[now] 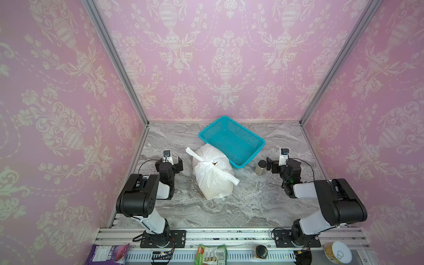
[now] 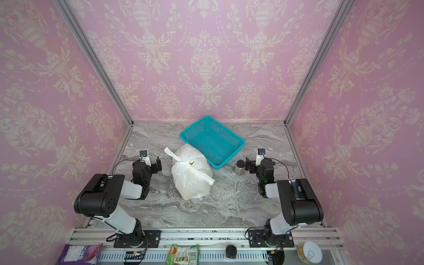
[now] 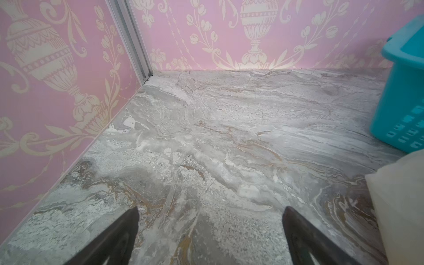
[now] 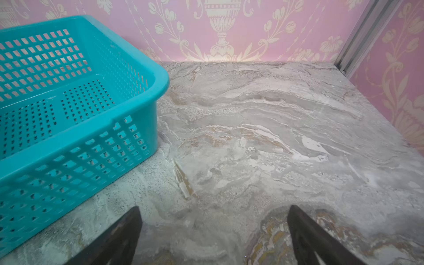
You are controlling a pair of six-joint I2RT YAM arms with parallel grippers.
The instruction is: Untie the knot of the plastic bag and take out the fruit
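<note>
**Knotted bag sits between two wide-open pincers**

The plastic bag (image 1: pixel 212 176) stands near the middle of the grey marbled tabletop (image 1: pixel 252 202), full and rounded. Its far side lies against, or just beside, the near wall of the teal basket (image 1: pixel 245 129); the pictures do not settle whether they touch. The knot (image 1: pixel 207 163) sits tied on top of the bag. One strap end sticks out toward the back left and the other toward the front right. Of the fruit (image 1: pixel 215 163), only a small yellow tip with a dark end shows, right beside the knot. The rest is hidden inside the white plastic.

The left pincer (image 1: pixel 169 161) hangs low over the tabletop to the left of the bag, apart from it. In its wrist view the left pincer (image 3: pixel 211 211) has both dark fingers spread wide with only bare marble between them. An edge of the bag (image 3: pixel 401 202) and a corner of the basket (image 3: pixel 401 91) lie off to one side.

The right pincer (image 1: pixel 278 161) is to the right of the basket, also low and holding nothing. Its wrist view shows the right pincer (image 4: pixel 214 208) spread just as wide over bare tabletop, with the basket (image 4: pixel 160 75) empty beside it. A small dark-lidded jar (image 1: pixel 260 168) stands upright between the basket and the right pincer, just beside one finger.
</note>
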